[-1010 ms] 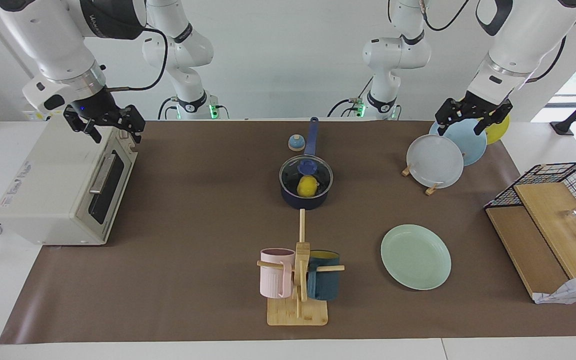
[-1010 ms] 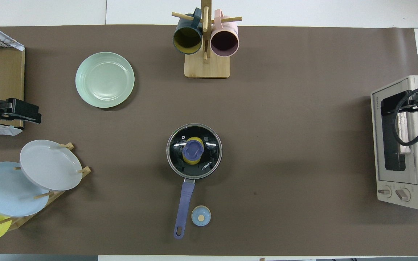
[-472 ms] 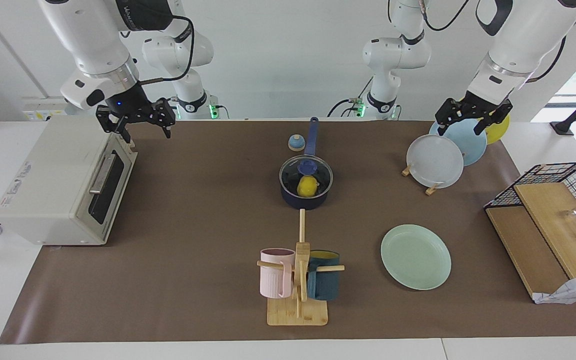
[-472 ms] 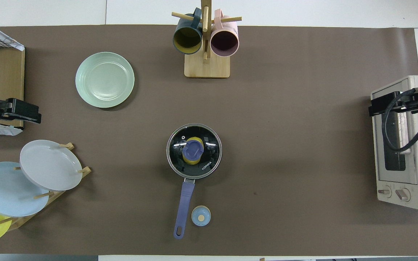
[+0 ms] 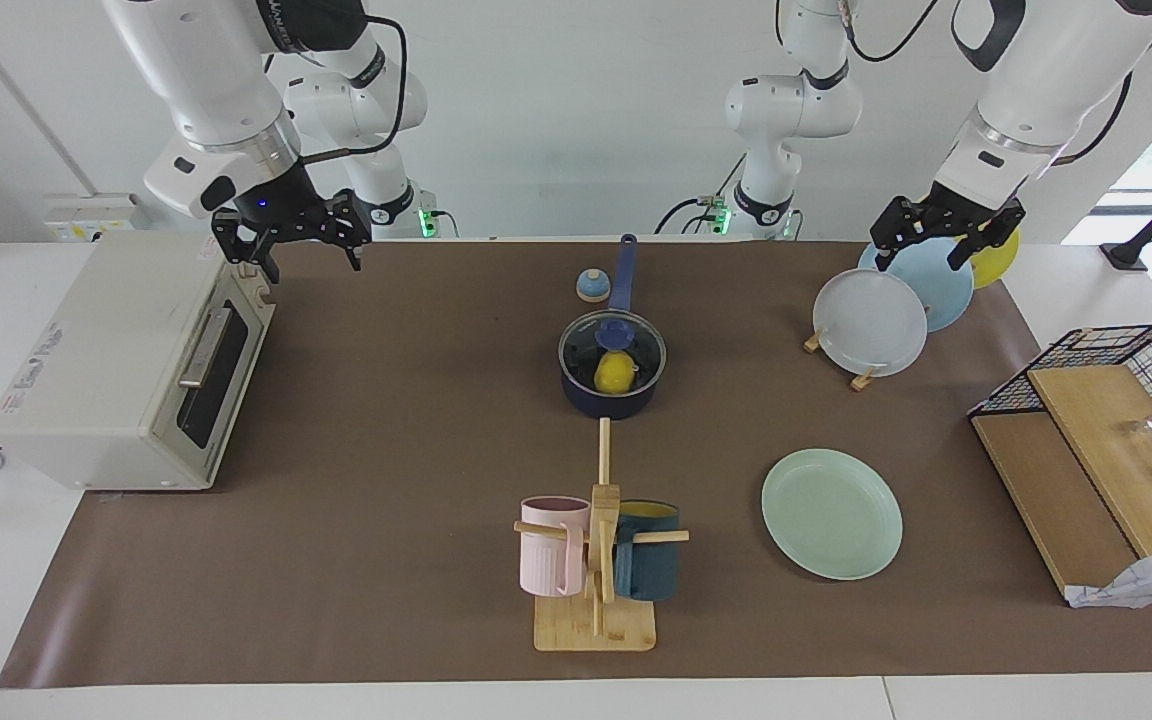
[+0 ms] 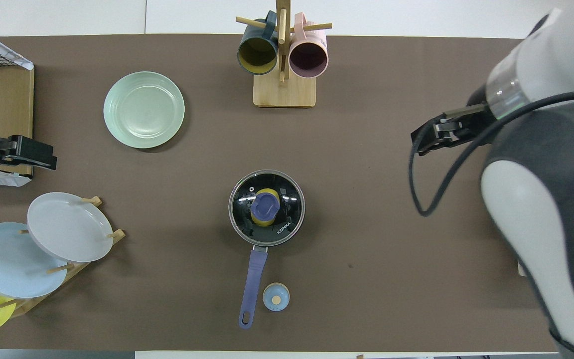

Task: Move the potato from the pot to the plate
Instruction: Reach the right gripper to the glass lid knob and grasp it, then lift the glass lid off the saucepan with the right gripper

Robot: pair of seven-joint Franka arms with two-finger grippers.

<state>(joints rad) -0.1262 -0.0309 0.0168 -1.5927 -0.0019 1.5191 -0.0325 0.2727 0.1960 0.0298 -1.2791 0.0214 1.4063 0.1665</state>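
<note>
Presumably light, firm and slippery, the potato lay inside the pot under a glass lid; grip its midsection. Right claw and left claw were open, empty.

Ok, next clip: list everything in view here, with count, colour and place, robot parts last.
potato: 1, yellow, in the pot under the lid
pot: 1, navy, mid-table, handle toward the robots
glass lid: 1, blue knob, on the pot
small blue knobbed thing: 1, beside the pot handle
plate: 1, mint green, flat, toward the left arm's end
racked plates: 3, grey, light blue, yellow
mug stand: 1, wooden, with a pink mug and a teal mug
toaster oven: 1, cream, right arm's end
wire basket: 1, black, left arm's end
left gripper: open, over the racked plates
right gripper: open, raised beside the toaster oven
</note>
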